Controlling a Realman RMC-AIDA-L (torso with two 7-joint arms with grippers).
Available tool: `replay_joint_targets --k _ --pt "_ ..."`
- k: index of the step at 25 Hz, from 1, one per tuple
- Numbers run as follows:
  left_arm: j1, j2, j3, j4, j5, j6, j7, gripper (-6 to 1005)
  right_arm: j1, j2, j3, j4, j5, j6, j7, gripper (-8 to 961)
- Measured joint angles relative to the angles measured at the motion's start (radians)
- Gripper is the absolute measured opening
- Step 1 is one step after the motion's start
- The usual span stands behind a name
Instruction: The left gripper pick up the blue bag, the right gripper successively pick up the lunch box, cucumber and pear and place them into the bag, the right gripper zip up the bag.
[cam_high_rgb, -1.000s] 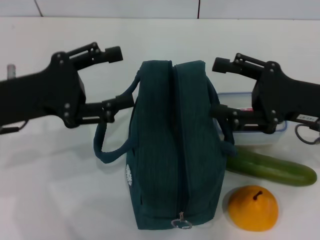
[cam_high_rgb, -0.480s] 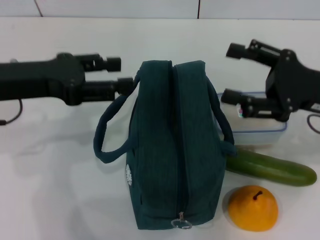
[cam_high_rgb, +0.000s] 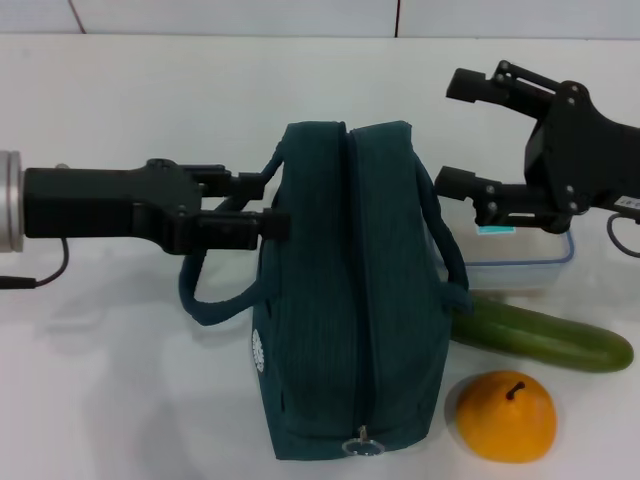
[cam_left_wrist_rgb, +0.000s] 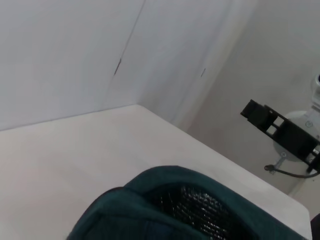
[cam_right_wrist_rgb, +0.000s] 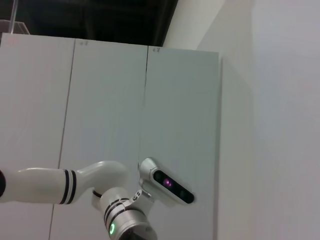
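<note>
The blue bag (cam_high_rgb: 350, 290) stands upright mid-table with its zip open and the ring pull (cam_high_rgb: 362, 443) at the near end. My left gripper (cam_high_rgb: 255, 204) is open at the bag's left side, its fingers either side of the left loop handle (cam_high_rgb: 200, 290). The bag's top also shows in the left wrist view (cam_left_wrist_rgb: 175, 205). My right gripper (cam_high_rgb: 460, 135) is open, raised beside the bag's right side above the lunch box (cam_high_rgb: 525, 255). The cucumber (cam_high_rgb: 545, 338) lies in front of the box. The pear (cam_high_rgb: 505, 415) sits nearest me.
The white table (cam_high_rgb: 110, 380) runs to a white wall at the back. The right handle (cam_high_rgb: 445, 250) hangs down beside the lunch box. The right wrist view shows only wall panels and my left arm with its wrist camera.
My left gripper has turned, dropped and moved in to the bag's left handle. My right gripper has drawn back to the right, away from the bag, and lifted a little.
</note>
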Motion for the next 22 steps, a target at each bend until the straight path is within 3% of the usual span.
replay_joint_targets --k 7,18,22 --pt "-0.024 -0.002 0.025 -0.004 0.010 0.000 -0.035 683 0.010 0.003 0.000 -0.004 -0.007 0.002 -0.002 845" --pt "-0.071 0.021 0.024 -0.001 0.016 -0.003 -0.172 651 0.011 0.007 0.000 -0.007 -0.007 0.011 -0.030 844" --pt "-0.070 0.020 0.024 -0.001 0.042 -0.015 -0.177 639 0.011 0.014 0.000 -0.007 -0.007 0.022 -0.048 844"
